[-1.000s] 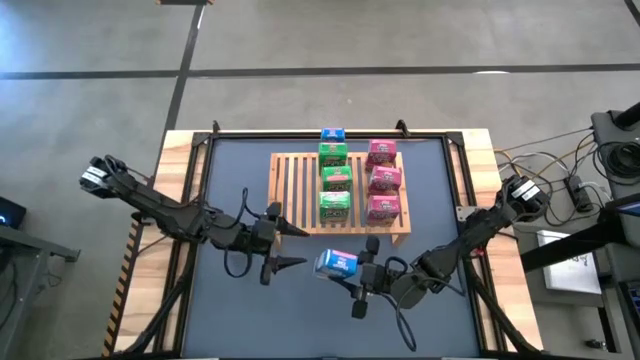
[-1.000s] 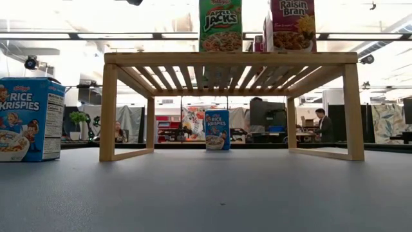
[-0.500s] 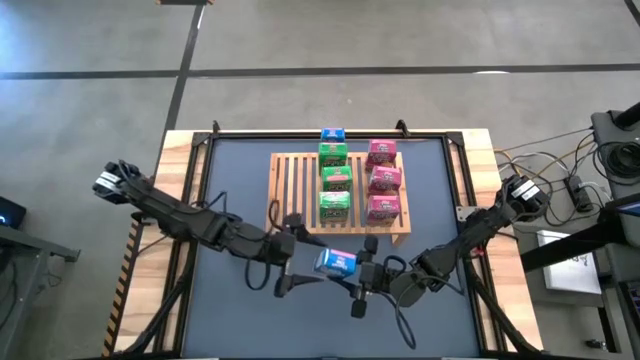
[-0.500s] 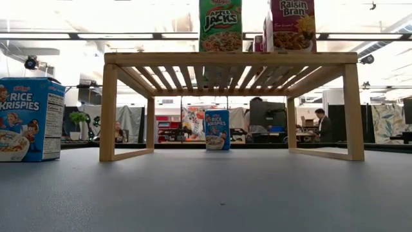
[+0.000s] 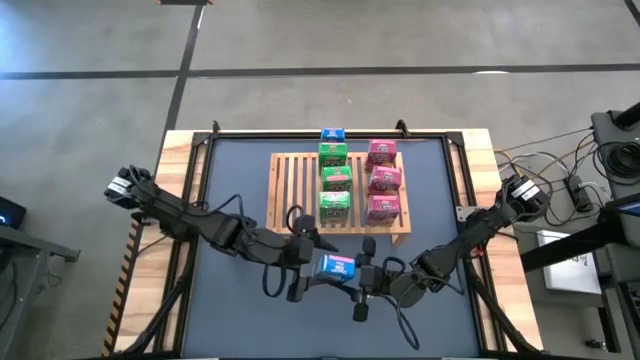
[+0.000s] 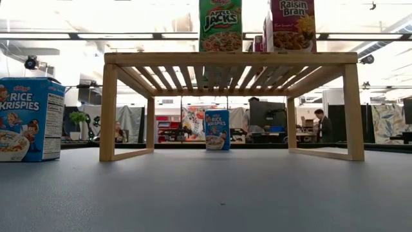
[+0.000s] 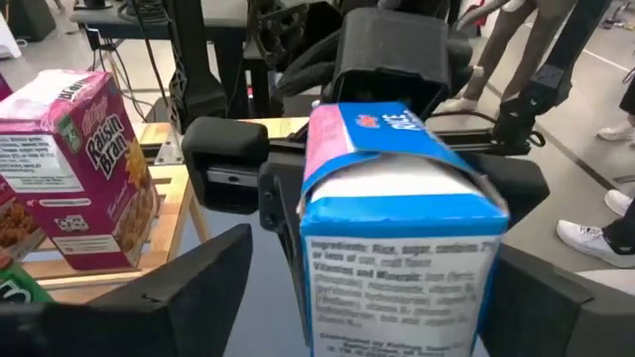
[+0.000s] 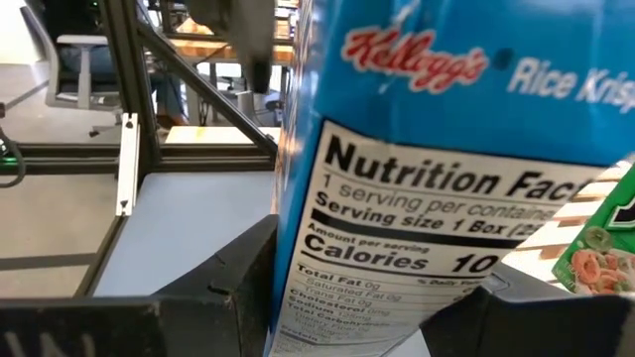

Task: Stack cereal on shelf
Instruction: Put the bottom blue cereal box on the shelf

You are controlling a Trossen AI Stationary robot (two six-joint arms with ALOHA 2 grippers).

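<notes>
My right gripper (image 5: 360, 272) is shut on a blue cereal box (image 5: 337, 267), held above the table in front of the wooden shelf (image 5: 290, 185). My left gripper (image 5: 318, 262) is open. Its fingers (image 7: 203, 283) stand on either side of that box (image 7: 397, 248), and I cannot tell whether they touch it. Green boxes (image 5: 334, 180) and pink boxes (image 5: 383, 182) stand in two rows on the shelf's slats. A second blue box (image 5: 332, 135) stands on the table behind the shelf, and another (image 6: 29, 119) stands on the table at the low view's left. My right gripper pinches the blue box between its two fingers (image 8: 223, 283), one on each broad face, with the nutrition panel (image 8: 417, 208) toward the wrist. The fingers come nearly level from the table's near right. The box is lifted clear of the table.
The shelf's left slats (image 5: 285, 180) are bare. The table's raised frame (image 5: 200, 180) runs along its edges. Beyond the table, people and desks show in the low view.
My left gripper has moved toward the table's right edge, toward the blue box in my right gripper. Its fingers now stand on either side of that box. The box and my right gripper have kept their place.
</notes>
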